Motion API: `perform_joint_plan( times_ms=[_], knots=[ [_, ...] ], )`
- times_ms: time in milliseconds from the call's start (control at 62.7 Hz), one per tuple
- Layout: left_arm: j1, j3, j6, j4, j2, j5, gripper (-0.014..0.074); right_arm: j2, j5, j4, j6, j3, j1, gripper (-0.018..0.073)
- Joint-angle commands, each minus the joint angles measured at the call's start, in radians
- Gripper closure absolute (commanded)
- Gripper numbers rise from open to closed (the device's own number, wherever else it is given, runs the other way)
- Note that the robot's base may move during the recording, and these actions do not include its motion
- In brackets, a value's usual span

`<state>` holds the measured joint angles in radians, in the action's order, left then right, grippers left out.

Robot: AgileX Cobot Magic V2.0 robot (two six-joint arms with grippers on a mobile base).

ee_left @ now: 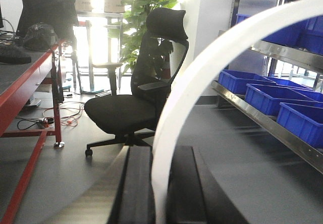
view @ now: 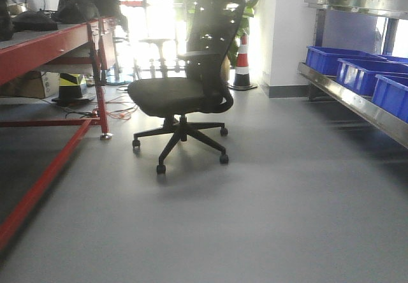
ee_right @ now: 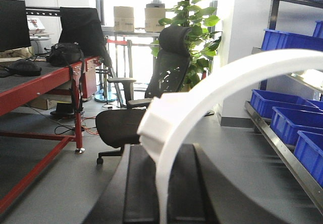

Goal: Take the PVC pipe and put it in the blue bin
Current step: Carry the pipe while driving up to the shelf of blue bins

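Both the left gripper point(ee_left: 160, 156) and right gripper point(ee_right: 160, 153) clamp a PVC pipe point(ee_left: 212, 57) arcing toward blue bins point(ee_left: 298, 123) at three o'clock.

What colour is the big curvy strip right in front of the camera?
White all over. The PVC pipe shows best in the right wrist view.

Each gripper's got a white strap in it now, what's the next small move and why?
Probably turn right, toward the blue bins on the shelf. The left gripper is shut on a PVC pipe and the right gripper on another white strap, so grasping looks done, while the bins sit off to the right in every view, none under a gripper.
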<state>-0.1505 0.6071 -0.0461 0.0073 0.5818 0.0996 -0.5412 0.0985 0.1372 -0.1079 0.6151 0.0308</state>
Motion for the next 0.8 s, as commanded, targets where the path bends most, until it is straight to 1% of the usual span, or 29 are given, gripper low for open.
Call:
perform_joint_plan(
  times_ms=[0,781],
  knots=[
    [-0.006,0.004,-0.007,0.000,-0.006,-0.027,0.0707,0.005,-0.025,-0.009,-0.004,0.000,0.001,0.0727],
    [-0.006,0.004,-0.007,0.000,-0.006,-0.027,0.0707,0.005,-0.025,-0.009,-0.004,0.000,0.001,0.0727]
  ],
)
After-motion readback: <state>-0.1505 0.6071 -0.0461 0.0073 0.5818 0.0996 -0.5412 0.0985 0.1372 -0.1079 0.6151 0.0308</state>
